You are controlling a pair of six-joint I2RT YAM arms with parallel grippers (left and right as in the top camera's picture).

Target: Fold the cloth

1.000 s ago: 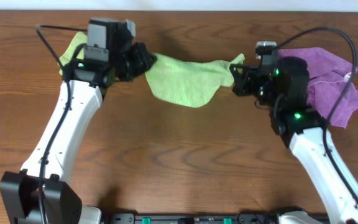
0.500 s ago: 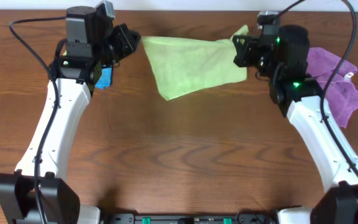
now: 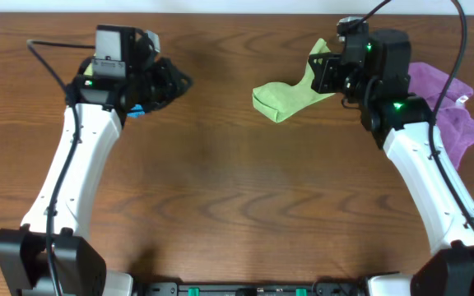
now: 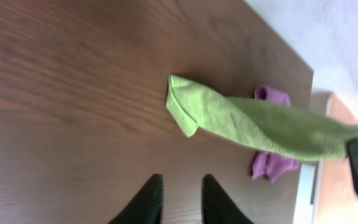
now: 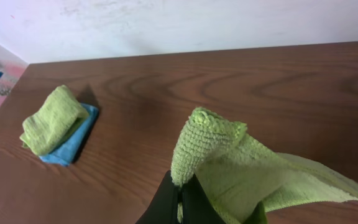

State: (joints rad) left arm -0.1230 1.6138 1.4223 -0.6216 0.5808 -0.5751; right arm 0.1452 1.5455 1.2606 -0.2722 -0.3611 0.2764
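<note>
Right jaws pinch cloth (image 3: 282, 99) above table (image 3: 237, 205); left jaws parted, empty.

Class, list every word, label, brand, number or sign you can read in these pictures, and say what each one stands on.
No readable text in any view.
White tag on the purple cloth: too small to tell whether it carries any print.
Lime-green cloth: plain, no lettering.
Table: bare wood grain, no marks.
</note>
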